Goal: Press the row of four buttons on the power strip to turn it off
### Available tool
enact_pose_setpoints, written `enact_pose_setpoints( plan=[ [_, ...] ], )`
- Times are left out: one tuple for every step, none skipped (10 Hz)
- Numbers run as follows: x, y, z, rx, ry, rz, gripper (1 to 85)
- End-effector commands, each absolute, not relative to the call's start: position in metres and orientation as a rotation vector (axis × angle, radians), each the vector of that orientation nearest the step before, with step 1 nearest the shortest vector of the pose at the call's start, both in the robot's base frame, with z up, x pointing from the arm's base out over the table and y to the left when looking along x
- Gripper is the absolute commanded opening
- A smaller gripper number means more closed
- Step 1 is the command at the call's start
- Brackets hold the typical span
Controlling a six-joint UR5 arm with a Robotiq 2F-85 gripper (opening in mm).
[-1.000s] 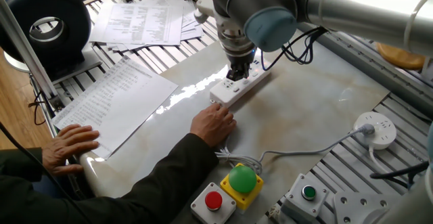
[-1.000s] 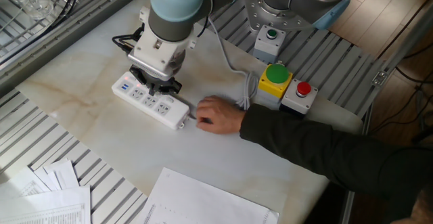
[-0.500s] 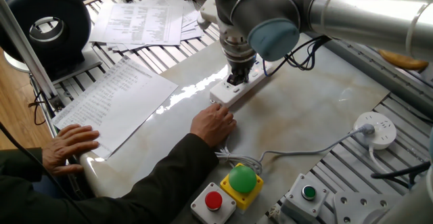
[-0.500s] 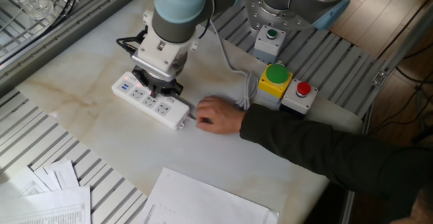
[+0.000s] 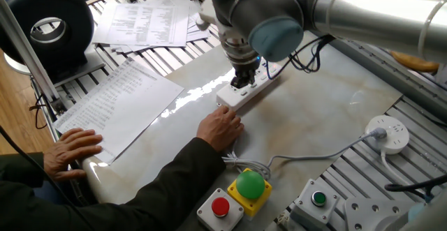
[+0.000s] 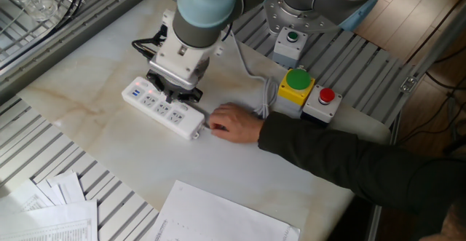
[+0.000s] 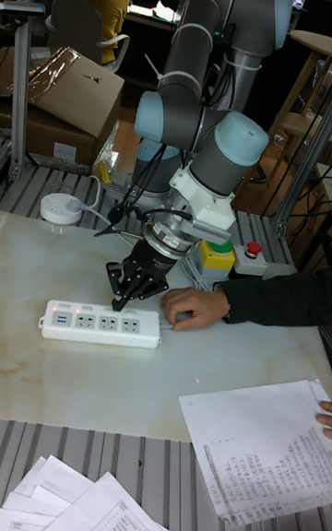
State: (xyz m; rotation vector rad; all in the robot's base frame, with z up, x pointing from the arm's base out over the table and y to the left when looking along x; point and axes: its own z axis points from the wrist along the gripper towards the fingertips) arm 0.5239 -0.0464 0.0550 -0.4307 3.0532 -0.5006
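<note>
Tall fixed view shows the power strip (image 7: 100, 323) lying flat on the pale table (image 7: 92, 383), near the left side. The gripper (image 7: 126, 297) hangs right over its far edge, tips down, maybe touching it. The jaws are pressed together. The four buttons are small but can be seen. A person's hand (image 7: 195, 306) rests just beside the right end of the strip. A sheet of paper (image 7: 258, 453) lies near the right corner
</note>
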Motion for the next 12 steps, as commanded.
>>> enact_pose_setpoints(
  plan=[
    [0.529, -0.058, 0.063, -0.472, 3.056, -0.481, 1.0],
    [0.531, -0.064, 0.056, -0.487, 3.042, -0.463, 1.0],
    [0.531, -0.067, 0.051, -0.493, 3.039, -0.442, 1.0],
    [0.530, -0.066, 0.047, -0.490, 3.040, -0.426, 1.0],
    [0.530, -0.065, 0.045, -0.488, 3.040, -0.426, 1.0],
    [0.533, -0.065, 0.043, -0.486, 3.034, -0.426, 1.0],
    [0.535, -0.067, 0.039, -0.491, 3.028, -0.427, 1.0],
    [0.536, -0.071, 0.036, -0.503, 3.019, -0.428, 1.0],
    [0.536, -0.075, 0.032, -0.515, 3.011, -0.418, 1.0],
    [0.535, -0.080, 0.030, -0.522, 3.005, -0.418, 1.0],
    [0.534, -0.081, 0.028, -0.522, 3.006, -0.411, 1.0],
    [0.533, -0.080, 0.026, -0.519, 3.005, -0.405, 1.0]
  ],
)
